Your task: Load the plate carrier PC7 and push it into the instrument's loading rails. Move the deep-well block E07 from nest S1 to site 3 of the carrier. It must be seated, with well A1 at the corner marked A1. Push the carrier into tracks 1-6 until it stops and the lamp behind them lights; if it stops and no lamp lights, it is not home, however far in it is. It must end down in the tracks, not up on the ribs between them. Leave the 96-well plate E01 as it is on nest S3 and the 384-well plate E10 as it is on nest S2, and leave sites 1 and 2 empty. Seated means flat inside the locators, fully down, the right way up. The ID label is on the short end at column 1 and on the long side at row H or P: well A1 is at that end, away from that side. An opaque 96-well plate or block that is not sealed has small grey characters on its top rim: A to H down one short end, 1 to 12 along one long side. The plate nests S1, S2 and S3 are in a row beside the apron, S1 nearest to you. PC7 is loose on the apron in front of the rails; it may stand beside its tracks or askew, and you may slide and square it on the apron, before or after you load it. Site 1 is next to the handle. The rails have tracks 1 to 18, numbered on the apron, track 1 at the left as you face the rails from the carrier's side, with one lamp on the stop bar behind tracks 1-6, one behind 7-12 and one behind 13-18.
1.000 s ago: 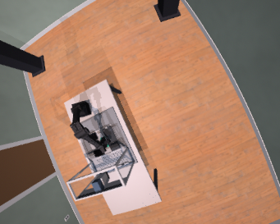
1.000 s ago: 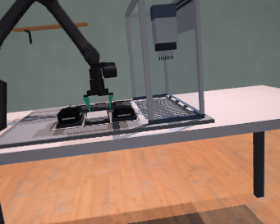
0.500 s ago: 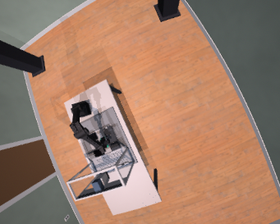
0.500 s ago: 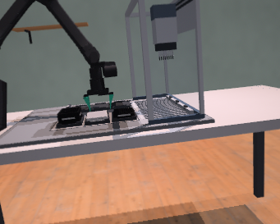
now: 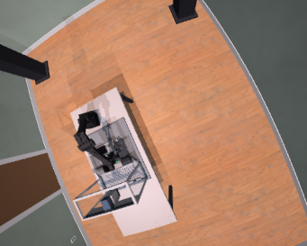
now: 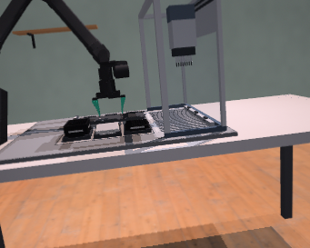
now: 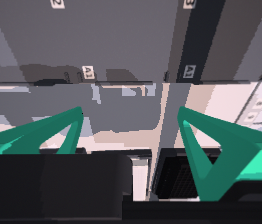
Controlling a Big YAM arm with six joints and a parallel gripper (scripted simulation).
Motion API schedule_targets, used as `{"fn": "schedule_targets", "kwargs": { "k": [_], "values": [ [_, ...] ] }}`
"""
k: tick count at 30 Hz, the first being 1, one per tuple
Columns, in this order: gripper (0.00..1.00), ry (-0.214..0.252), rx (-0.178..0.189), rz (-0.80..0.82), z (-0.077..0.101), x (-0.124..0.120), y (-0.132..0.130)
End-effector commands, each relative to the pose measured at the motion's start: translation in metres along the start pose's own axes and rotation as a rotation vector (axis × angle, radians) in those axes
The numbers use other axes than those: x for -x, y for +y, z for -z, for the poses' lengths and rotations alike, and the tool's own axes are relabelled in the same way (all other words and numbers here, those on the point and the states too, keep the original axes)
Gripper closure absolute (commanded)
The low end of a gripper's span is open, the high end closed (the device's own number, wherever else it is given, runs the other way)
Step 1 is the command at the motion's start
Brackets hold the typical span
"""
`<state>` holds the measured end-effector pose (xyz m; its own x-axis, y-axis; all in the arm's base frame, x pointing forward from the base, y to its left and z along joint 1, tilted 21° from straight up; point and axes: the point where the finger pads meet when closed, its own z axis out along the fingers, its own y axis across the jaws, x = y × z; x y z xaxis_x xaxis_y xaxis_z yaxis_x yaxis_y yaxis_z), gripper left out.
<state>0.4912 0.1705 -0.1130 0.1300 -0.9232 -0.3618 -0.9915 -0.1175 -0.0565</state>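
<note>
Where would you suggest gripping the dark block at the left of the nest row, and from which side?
From straight above, I would close the fingers across the block's two long sides, near the middle. It lies flat and low with its top free, and the row runs past its long sides. The gripper is open.
</note>
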Motion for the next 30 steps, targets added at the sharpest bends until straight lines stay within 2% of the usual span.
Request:
{"fn": "schedule_targets", "kwargs": {
  "k": [1, 10, 12, 13, 14, 15, 20, 22, 23, 24, 25, 26, 30],
  "values": [
    [0.00, -0.003, -0.011, 0.004, 0.025, -0.006, -0.003],
    [0.00, -0.003, -0.012, 0.004, 0.061, -0.006, -0.003],
    [0.00, -0.003, -0.012, 0.004, 0.061, -0.006, -0.003],
    [0.00, -0.001, 0.030, -0.002, 0.045, -0.009, 0.007],
    [0.00, -0.001, 0.023, -0.008, 0.053, -0.012, 0.005],
    [0.00, -0.002, -0.012, 0.004, 0.073, -0.006, -0.003],
    [0.00, -0.003, -0.052, 0.020, 0.104, -0.001, -0.024],
    [0.00, -0.003, -0.053, 0.020, 0.112, -0.001, -0.024],
    [0.00, -0.003, -0.053, 0.020, 0.113, -0.001, -0.024],
    [0.00, -0.002, 0.014, -0.061, 0.089, -0.015, 0.007],
    [0.00, 0.000, 0.016, -0.095, 0.082, -0.023, 0.011],
    [0.00, 0.000, 0.004, -0.124, 0.081, -0.029, 0.012],
    [0.00, 0.000, 0.004, -0.190, 0.080, -0.040, 0.020]
  ]
}}
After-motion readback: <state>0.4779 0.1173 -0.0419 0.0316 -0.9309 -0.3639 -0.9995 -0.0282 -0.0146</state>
